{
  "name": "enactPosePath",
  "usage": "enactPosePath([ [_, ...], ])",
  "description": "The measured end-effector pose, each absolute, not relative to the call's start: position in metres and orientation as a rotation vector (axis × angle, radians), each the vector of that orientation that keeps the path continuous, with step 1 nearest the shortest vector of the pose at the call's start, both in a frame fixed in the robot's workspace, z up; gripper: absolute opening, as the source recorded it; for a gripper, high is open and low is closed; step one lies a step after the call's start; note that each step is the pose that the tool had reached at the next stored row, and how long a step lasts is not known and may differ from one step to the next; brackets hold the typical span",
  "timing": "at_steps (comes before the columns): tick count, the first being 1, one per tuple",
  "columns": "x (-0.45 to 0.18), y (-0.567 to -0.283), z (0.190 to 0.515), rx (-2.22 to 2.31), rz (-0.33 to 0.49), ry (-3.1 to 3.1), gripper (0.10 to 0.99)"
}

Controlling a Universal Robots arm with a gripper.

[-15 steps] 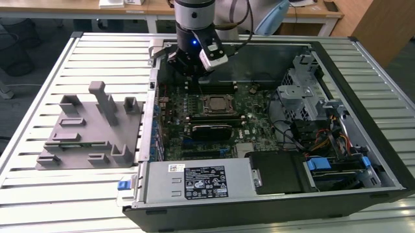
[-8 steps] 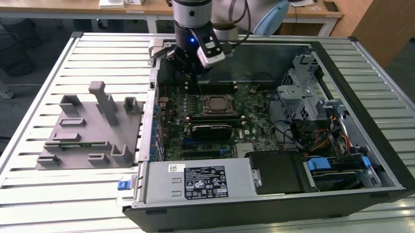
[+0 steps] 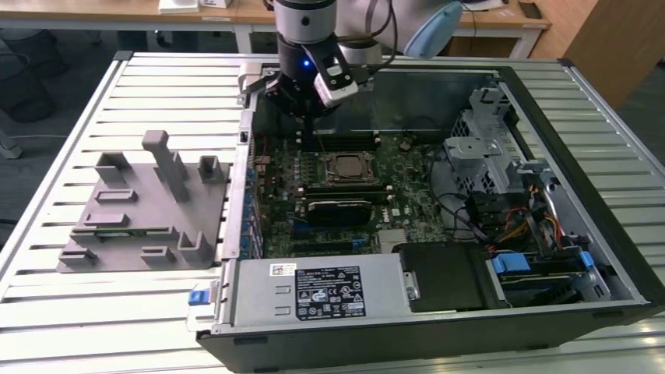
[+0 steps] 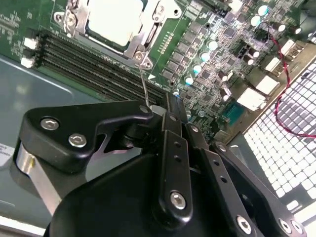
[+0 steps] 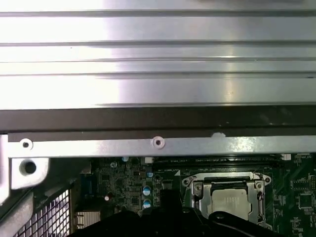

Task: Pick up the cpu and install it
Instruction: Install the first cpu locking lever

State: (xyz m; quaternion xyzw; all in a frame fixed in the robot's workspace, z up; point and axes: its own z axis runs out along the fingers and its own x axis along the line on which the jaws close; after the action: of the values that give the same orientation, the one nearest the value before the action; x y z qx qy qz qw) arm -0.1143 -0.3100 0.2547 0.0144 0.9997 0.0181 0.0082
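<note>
Exterior view. Work surface is a silver slatted metal table (image 3: 156, 86) that spans nearly the whole frame. Glare is strongest on the slats at lower left and lower right. Behind it, along the top edge, stand light wooden desks (image 3: 83, 11); 2 white legs show, 1 at top centre-left (image 3: 241, 35) and 1 at top right (image 3: 530, 43). The floor (image 3: 73, 58) is dark grey, seen at upper left. A dark rounded object (image 3: 26, 47) sits on it; type unclear. A wooden panel (image 3: 613, 43) fills the upper right corner.

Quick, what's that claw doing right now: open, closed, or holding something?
Gripper: closed, holding nothing; it hangs over the motherboard.
</note>
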Motion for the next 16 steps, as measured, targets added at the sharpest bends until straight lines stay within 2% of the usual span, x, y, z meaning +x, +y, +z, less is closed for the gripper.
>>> enactPosePath([
  [16,-0.085,-0.307,0.254,0.005,0.062,3.125,0.106],
])
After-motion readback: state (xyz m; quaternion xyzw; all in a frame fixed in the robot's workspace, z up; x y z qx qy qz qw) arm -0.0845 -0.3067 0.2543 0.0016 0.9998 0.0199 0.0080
